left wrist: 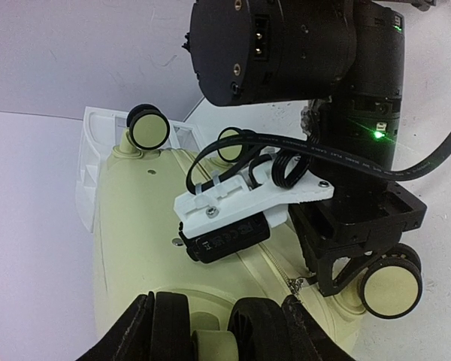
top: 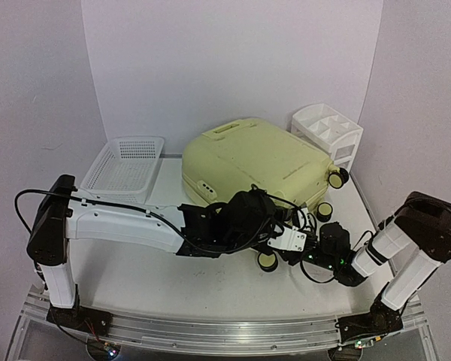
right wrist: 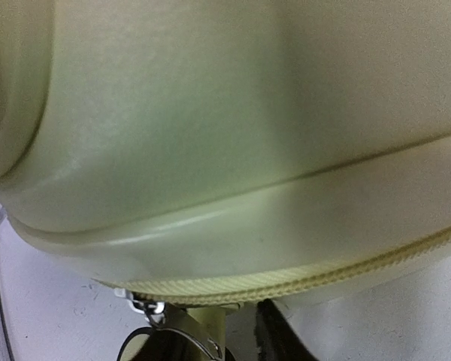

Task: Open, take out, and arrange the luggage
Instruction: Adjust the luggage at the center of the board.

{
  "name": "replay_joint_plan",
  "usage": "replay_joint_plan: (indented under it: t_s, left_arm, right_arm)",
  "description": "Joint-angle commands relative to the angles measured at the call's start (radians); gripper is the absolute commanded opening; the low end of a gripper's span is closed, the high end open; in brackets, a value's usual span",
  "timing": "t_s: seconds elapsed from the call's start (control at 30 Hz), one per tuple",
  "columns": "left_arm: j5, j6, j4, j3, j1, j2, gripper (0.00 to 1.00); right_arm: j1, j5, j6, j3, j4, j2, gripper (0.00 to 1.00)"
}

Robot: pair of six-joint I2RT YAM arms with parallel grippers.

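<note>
Left end effector point(left wrist: 210, 327) sits at the luggage's point(top: 255, 162) near-right end. Its fingers point(left wrist: 169, 327) are about half apart, with a cream rounded part of the luggage, which looks like a wheel, filling the gap. Both fingers bear on it, so it grips the luggage.

Right end effector point(right wrist: 214, 338) is nosed in against the same end, right at the zip point(right wrist: 323, 278). Its fingers show only at the bottom edge of its own view, with a narrow gap between them. Metal zip pull point(right wrist: 146, 308) hangs just beside one finger. Cannot tell if it has the pull or anything else. The two end effectors are near each other.

Luggage lies flat on the bench point(top: 210, 289), centre-back, closed, with the zip line shut where visible. Its wheel end faces right and front. One wheel point(left wrist: 391, 290) is just beside the right end effector. Basket point(top: 124, 169) is back-left, near the luggage. Organizer point(top: 327, 131) is back-right, behind the wheel end. Left arm point(top: 128, 222) reaches across from the left, and right arm point(top: 383, 252) folds in from the right.
</note>
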Motion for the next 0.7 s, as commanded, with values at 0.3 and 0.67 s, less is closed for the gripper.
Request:
replay_joint_plan:
  t_s: [0.3, 0.67]
  left_arm:
    - [-0.050, -0.294, 0.190, 0.171, -0.001, 0.018, 0.00]
    - [-0.038, -0.359, 0.185, 0.128, 0.011, -0.014, 0.00]
  right_arm:
    - [0.070, -0.050, 0.072, 0.015, 0.136, -0.085, 0.00]
    - [0.276, 0.067, 0.136, 0.086, 0.239, 0.077, 0.00]
